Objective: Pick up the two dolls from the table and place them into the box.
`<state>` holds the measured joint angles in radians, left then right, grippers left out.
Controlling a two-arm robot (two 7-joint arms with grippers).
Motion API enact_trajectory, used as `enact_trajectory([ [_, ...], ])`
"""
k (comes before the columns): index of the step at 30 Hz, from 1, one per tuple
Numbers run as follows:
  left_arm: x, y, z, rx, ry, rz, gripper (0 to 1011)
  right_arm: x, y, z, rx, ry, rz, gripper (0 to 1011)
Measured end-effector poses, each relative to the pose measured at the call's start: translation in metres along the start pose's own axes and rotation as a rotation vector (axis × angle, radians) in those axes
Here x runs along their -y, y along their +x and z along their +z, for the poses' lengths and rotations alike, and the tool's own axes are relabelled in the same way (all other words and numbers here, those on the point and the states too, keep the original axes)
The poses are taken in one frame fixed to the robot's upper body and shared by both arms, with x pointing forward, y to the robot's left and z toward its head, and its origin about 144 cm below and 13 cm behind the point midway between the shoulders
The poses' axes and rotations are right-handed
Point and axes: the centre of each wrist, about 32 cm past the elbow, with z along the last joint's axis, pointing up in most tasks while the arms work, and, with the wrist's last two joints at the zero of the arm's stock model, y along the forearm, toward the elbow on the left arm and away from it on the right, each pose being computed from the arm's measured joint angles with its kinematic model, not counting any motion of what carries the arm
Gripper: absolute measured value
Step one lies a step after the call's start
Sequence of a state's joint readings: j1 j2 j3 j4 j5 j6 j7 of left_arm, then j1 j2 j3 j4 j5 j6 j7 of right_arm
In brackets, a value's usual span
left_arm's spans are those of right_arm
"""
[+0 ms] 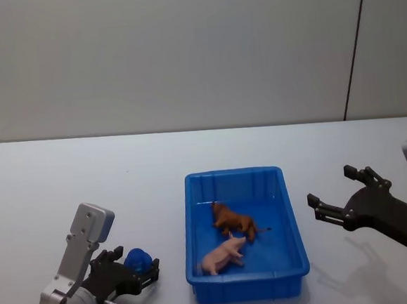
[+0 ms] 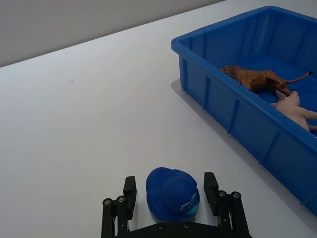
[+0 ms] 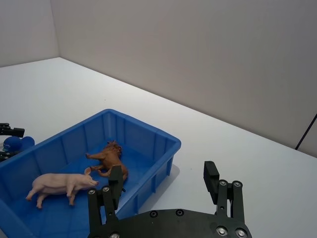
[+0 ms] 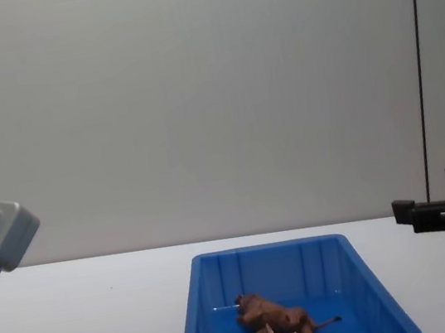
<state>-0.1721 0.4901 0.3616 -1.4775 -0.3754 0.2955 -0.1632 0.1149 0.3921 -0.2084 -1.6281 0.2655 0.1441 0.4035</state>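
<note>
Blue doll [image 2: 173, 195] sits on the white worktop [image 2: 89, 114], left of the blue box [image 1: 295, 240] and apart from it. Left end effector [image 2: 171, 198] straddles it, fingers spread on either side; contact with the doll can't be told, so not gripped as far as visible. Brown lion [image 1: 233, 221] and pink pig [image 1: 222, 254] already lie inside the box, on their sides, touching or nearly so. Right end effector [image 1: 339, 194] hovers off the box's right side, fingers spread, holding nothing.

Risks: the doll is rounded and smooth, so it could squirt out or roll when the fingers close, especially if they meet it high on the dome. A shallow pinch may drop it on the way over. The box's near wall and thick rim stand between doll and drop spot; a low carry could clip the rim. Nothing else on the worktop blocks the path.
</note>
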Motion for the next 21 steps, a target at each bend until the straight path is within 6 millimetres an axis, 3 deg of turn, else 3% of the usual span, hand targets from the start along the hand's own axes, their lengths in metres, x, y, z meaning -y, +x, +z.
enact_trajectory([
  [10, 0.004, 0.004, 0.001, -0.006, 0.016, -0.016, 591, 0.0, 0.0, 0.0, 0.0, 0.0, 0.0, 1001],
  [21, 0.003, 0.006, 0.023, 0.052, -0.007, -0.014, 499, 0.0, 0.0, 0.0, 0.0, 0.0, 0.0, 1001],
])
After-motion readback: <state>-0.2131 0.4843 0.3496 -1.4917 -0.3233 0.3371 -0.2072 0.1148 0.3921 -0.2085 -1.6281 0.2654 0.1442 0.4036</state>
